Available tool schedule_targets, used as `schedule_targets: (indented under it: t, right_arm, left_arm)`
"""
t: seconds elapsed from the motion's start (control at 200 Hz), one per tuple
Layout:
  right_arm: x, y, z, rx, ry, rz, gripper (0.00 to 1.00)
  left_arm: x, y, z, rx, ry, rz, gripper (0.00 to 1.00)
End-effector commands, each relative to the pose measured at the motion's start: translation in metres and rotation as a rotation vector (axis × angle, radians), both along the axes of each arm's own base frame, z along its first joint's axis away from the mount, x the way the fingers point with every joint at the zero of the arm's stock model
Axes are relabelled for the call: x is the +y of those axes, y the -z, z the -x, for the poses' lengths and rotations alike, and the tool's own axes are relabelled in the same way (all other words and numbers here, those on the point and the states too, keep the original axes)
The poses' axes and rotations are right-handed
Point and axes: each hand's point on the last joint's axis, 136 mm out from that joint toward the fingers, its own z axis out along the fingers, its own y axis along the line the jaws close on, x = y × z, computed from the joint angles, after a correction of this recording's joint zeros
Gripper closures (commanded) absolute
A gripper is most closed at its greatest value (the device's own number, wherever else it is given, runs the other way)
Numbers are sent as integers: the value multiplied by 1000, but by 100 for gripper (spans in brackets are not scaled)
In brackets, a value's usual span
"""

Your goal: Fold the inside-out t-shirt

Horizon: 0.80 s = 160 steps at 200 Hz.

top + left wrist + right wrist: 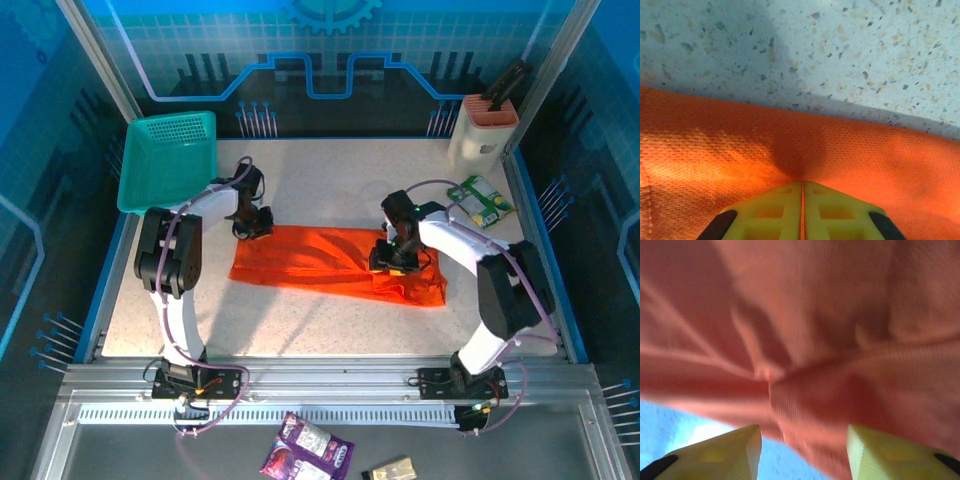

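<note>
The inside-out t-shirt (310, 258) lies as a long orange band across the middle of the table. My left gripper (252, 228) is at its far left corner. In the left wrist view the yellow fingers (775, 210) are pressed together, and the mesh cloth (880, 165) lies smooth under their tips. My right gripper (392, 262) is over the shirt's right part. In the blurred right wrist view the right gripper (800, 440) has its fingers apart, with a bunched fold of the shirt (830, 315) hanging between them.
A teal basket (168, 160) stands tilted at the back left corner. A white holder with an orange top (483, 130) is at the back right, with a green packet (480, 200) in front of it. The speckled table (320, 180) runs behind the shirt. Packets (308, 448) lie outside the near rail.
</note>
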Motion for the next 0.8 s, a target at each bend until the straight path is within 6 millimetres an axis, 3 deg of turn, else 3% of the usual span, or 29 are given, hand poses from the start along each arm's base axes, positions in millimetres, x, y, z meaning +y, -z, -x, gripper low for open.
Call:
schedule_targets:
  t: [0.0,0.1,0.19,0.38,0.585,0.795]
  right_arm:
    - [0,22,-37,-19,80,-70,51]
    - [-4,36,-67,-26,80,-86,51]
    - [-2,37,-99,-57,68,-111,51]
    - [33,32,-167,-140,-6,-237,51]
    - [70,36,-225,-194,-71,-326,49]
    - [82,36,-276,-276,-60,-393,41]
  left_arm:
    - [-1,13,19,69,23,18,90]
    - [0,21,37,96,13,27,90]
    - [2,24,54,115,0,31,90]
    - [-11,36,103,173,-17,59,90]
    - [-51,45,153,226,-8,99,88]
    - [-112,42,183,242,38,177,81]
